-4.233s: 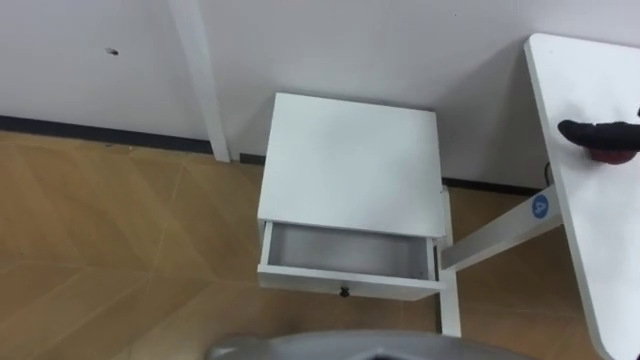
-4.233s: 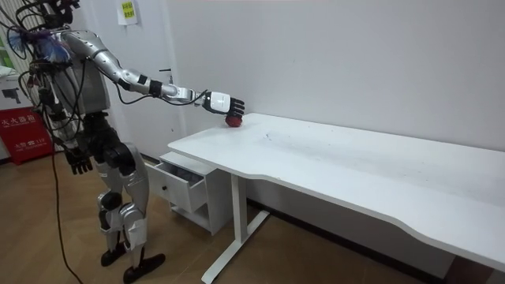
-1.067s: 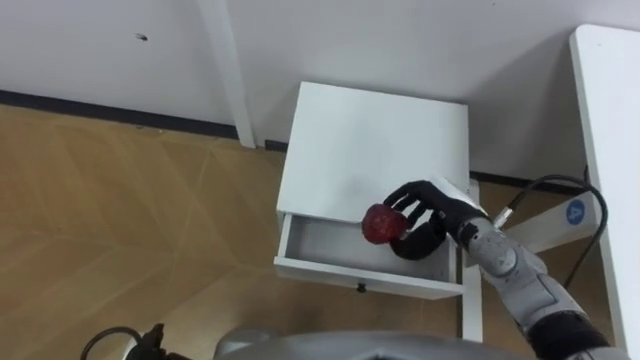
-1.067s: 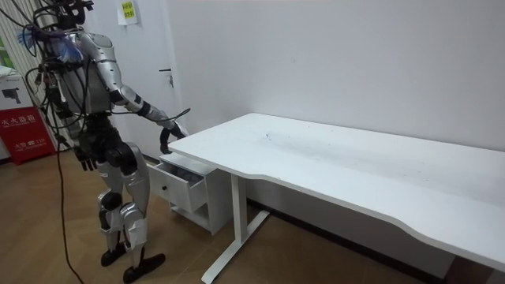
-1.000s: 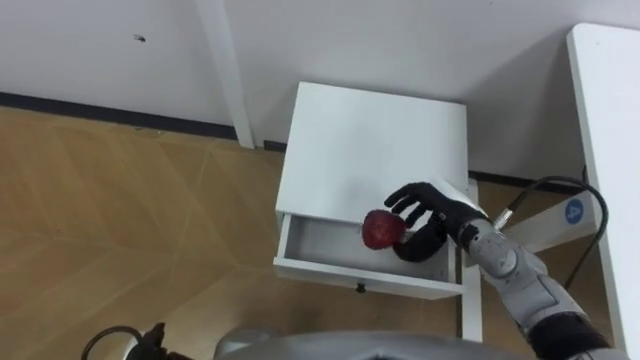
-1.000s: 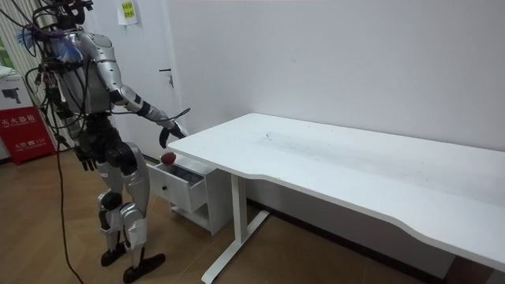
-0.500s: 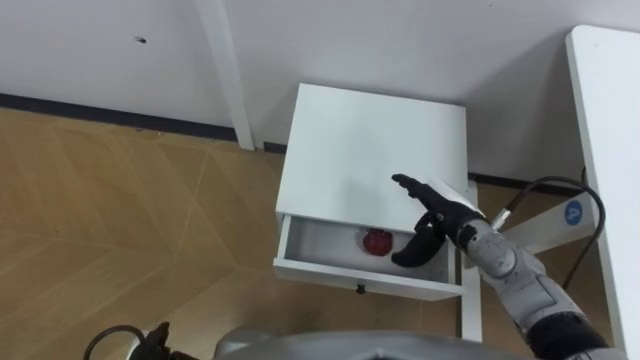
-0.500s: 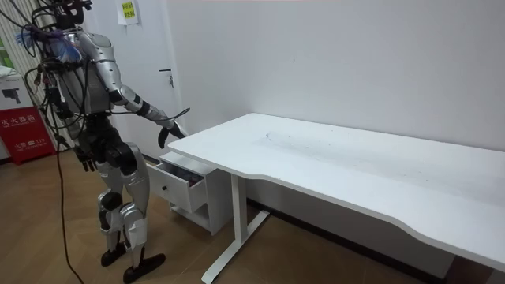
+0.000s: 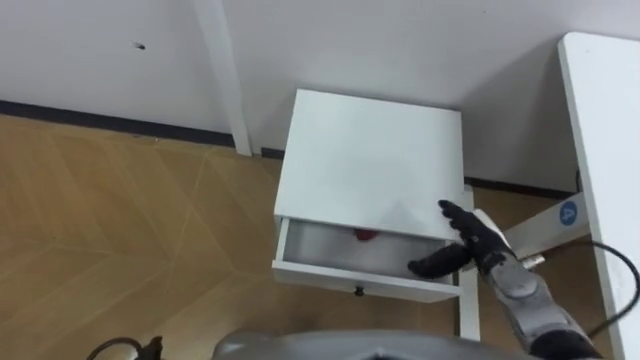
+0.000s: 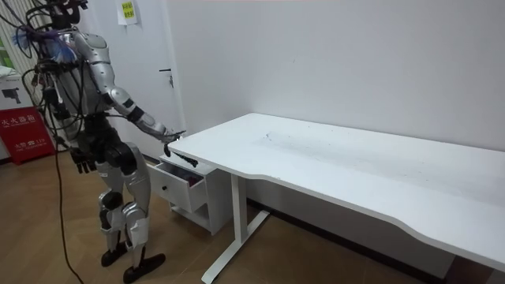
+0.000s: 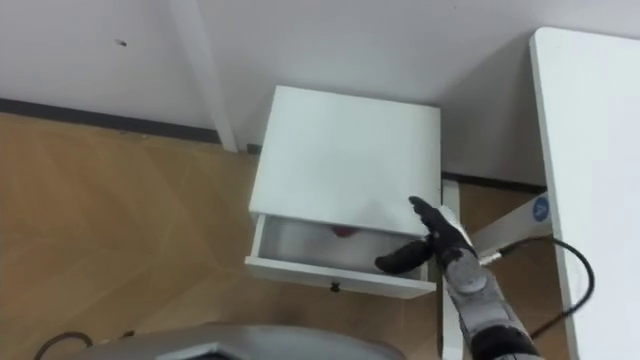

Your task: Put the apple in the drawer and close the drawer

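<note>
The apple (image 9: pixel 367 235) lay at the back of the open drawer (image 9: pixel 330 275) — round, liable to roll. The right hand (image 9: pixel 468 243), empty and spread wide, hovered over the drawer's right end; the light front looked best pushed flat near its knob (image 9: pixel 359 291). The left hand (image 10: pixel 81 161) hung at the hip, its state unclear.

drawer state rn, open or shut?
Open. The drawer stands pulled out from the cabinet, its inside exposed, with the apple lying at the back.

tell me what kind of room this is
Probably a plain office or test room: a long white desk against a bare wall, a small white drawer cabinet beside it, and wood-pattern flooring.
</note>
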### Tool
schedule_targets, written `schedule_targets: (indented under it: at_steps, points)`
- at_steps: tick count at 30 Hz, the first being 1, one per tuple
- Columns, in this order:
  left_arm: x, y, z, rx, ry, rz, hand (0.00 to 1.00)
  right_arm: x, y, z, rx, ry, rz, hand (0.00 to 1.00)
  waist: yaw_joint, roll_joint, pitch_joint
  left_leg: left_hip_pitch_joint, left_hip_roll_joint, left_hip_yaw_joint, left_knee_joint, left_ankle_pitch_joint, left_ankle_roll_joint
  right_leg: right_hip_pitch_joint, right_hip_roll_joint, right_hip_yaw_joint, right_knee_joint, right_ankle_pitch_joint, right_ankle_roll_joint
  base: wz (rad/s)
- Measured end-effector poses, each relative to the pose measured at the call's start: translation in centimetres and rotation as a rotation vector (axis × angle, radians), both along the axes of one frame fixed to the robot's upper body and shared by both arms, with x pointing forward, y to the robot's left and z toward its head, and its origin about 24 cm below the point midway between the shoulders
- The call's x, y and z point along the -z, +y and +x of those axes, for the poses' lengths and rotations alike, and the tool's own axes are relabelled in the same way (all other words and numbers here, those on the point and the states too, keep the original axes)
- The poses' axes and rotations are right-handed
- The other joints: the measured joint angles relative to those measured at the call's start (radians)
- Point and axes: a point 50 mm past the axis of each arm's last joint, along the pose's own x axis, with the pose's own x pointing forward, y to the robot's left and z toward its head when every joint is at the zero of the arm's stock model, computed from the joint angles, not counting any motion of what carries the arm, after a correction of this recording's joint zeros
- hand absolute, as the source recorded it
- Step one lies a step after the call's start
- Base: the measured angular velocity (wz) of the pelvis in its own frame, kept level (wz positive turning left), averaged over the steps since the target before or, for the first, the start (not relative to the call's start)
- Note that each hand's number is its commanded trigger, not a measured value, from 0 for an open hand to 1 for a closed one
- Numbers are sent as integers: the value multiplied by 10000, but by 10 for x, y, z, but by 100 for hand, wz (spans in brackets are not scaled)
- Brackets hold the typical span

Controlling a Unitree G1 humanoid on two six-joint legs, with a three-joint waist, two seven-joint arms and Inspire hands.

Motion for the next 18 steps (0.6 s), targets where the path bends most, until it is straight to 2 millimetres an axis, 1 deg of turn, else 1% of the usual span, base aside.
schedule_targets:
  at_steps: [1,2,3,4,5,6,7,8,9,10,11,12,13,14,15,16,17,18]
  points:
    - [2,-3,-1,-196,102,-109,0,4,-13,-19,1168,388,-117,0,-169,101,-12,-108,-57,152,182,-74,100,-648,-264,77,1354,-140,181,29]
    - [2,-4,2,-261,45,-157,0,5,-19,-28,1745,523,-146,0,-210,193,-38,-108,-91,231,175,-81,143,-1120,-390,174,2379,-141,182,36]
    - [1,-2,6,-271,-85,-98,0,8,-26,-49,2662,886,-265,0,-386,191,-34,-78,-337,241,244,-72,332,-2196,-828,546,4475,147,32,19]
    - [1,-1,6,-323,-97,-29,0,10,-34,-68,3434,1296,-391,0,-521,288,-33,-101,-357,234,631,-197,535,-3381,-957,1258,6351,1334,62,13]
    - [1,0,6,-353,-81,-5,0,10,-37,-77,3750,1524,-507,0,-592,380,-34,-176,-291,216,869,-307,615,-4038,-905,1565,7253,2294,170,-19]
    - [0,5,8,-418,-134,128,0,11,-40,-86,4118,1797,-646,0,-582,803,20,-375,-116,235,1287,-513,766,-5453,-529,2221,9758,2811,90,-38]
    - [-1,11,5,-891,-48,217,0,12,-39,-91,4215,1939,-672,0,-719,954,122,-575,96,217,1629,-619,810,-6929,-207,2390,13124,2179,-207,-48]
    - [-2,14,9,-1145,-16,260,0,13,-39,-94,4223,2117,-735,0,-773,1283,104,-779,411,189,1853,-661,842,-8088,36,2110,15377,1592,-410,-36]
    - [-2,14,11,-1260,-49,254,0,14,-37,-95,4103,2183,-796,0,-772,1438,131,-846,537,180,1876,-677,839,-8513,108,1987,16048,1376,-402,-26]
    - [-2,16,14,-1312,-17,297,0,16,-34,-95,3803,2351,-842,0,-773,1565,165,-881,645,183,1901,-677,816,-8956,101,1955,16487,1077,-346,-16]
    - [-3,17,12,-1295,33,414,0,19,-28,-95,3400,2678,-771,0,-791,1448,142,-897,555,209,1966,-694,831,-8986,-30,2115,16216,858,-204,-5]
    - [-3,17,11,-1321,57,440,0,20,-27,-95,3299,2826,-730,0,-813,1384,141,-905,504,212,2021,-721,874,-8819,-121,2167,15796,803,-166,10]
    - [-2,15,8,-1324,132,395,0,20,-26,-95,3323,3019,-711,0,-823,1315,139,-912,372,170,2097,-760,923,-8151,-295,2224,14480,783,-106,19]
    - [-2,14,5,-1382,208,385,0,21,-26,-92,3340,3093,-691,0,-858,1137,146,-904,188,170,2128,-796,984,-7186,-443,2264,12465,785,-34,19]
    - [-2,15,1,-1402,276,411,0,21,-26,-91,3342,3112,-677,0,-847,997,135,-890,99,167,2133,-810,1007,-6559,-501,2255,11302,783,3,16]
    - [-3,17,-7,-1439,405,486,0,21,-26,-92,3435,3134,-590,0,-799,751,141,-806,-88,164,2092,-814,1035,-5194,-614,2109,8864,764,61,10]
    - [-4,18,-13,-1462,524,557,0,21,-25,-93,3475,3172,-483,0,-727,529,124,-728,-185,167,2004,-812,1038,-3831,-570,1917,6629,689,156,6]
    - [-4,18,-14,-1459,544,565,0,21,-25,-93,3470,3178,-425,0,-615,476,129,-698,-201,172,1925,-798,1032,-3227,-516,1750,5578,626,208,-7]
